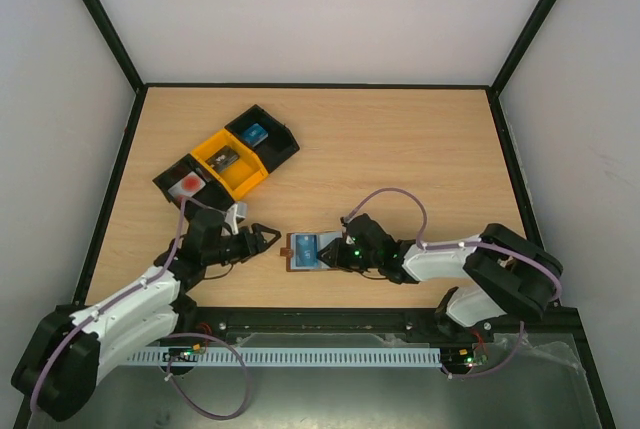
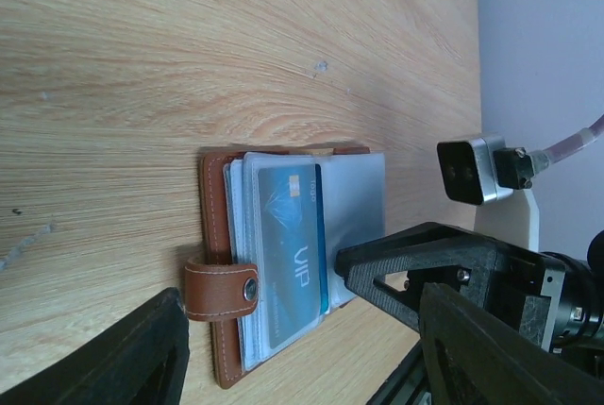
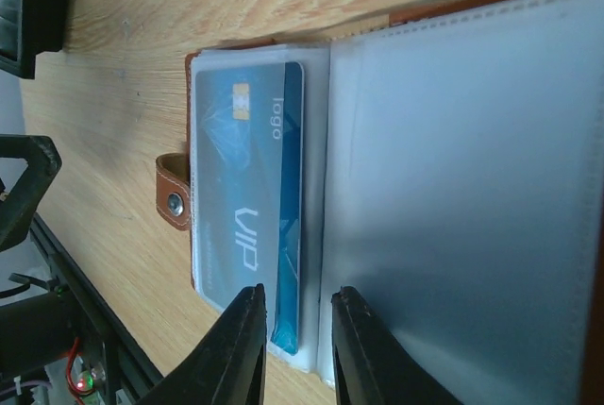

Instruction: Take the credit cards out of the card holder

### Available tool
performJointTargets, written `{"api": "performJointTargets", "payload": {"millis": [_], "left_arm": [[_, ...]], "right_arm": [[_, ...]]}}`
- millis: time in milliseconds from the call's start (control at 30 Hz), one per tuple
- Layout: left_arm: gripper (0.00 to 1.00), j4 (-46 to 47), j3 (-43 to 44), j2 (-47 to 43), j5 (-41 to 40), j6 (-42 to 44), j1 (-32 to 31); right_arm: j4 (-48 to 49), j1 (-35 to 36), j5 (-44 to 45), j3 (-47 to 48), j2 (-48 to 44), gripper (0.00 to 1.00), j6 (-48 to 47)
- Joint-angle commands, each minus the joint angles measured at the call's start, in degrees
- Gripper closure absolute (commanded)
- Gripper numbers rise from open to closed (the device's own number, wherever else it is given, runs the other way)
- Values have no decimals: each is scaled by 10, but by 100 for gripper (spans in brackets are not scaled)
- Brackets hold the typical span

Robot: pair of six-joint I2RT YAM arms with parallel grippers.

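The brown leather card holder lies open on the table in front of the arms. A blue credit card marked "VIP" sits in its clear left sleeve, one long edge sticking out toward the fold. It also shows in the left wrist view. My right gripper is over the holder, and in its wrist view the jaws are a little apart, astride the card's exposed edge. My left gripper is wide open just left of the holder's snap strap. More cards lie in the trays.
Three joined trays stand at the back left: a black one with a white, red-blotched card, a yellow one with a dark card, and a black one with a blue card. A black rail runs along the near table edge.
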Motion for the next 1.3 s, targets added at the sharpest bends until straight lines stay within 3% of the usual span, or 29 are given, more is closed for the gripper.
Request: {"api": "performJointTargets", "payload": {"millis": [0, 333, 667, 867, 1267], "left_arm": [[33, 60, -1, 40, 7, -5, -14], [38, 120, 17, 125, -23, -15, -63], [62, 154, 17, 177, -38, -15, -84], [65, 159, 27, 220, -41, -2, -100], [81, 163, 36, 289, -72, -22, -157]], "right_arm": [[33, 5, -7, 8, 18, 80, 7], [68, 9, -28, -5, 52, 83, 13], [83, 9, -32, -7, 64, 84, 16], [87, 9, -18, -18, 44, 85, 27], [141, 10, -16, -38, 50, 84, 73]]}}
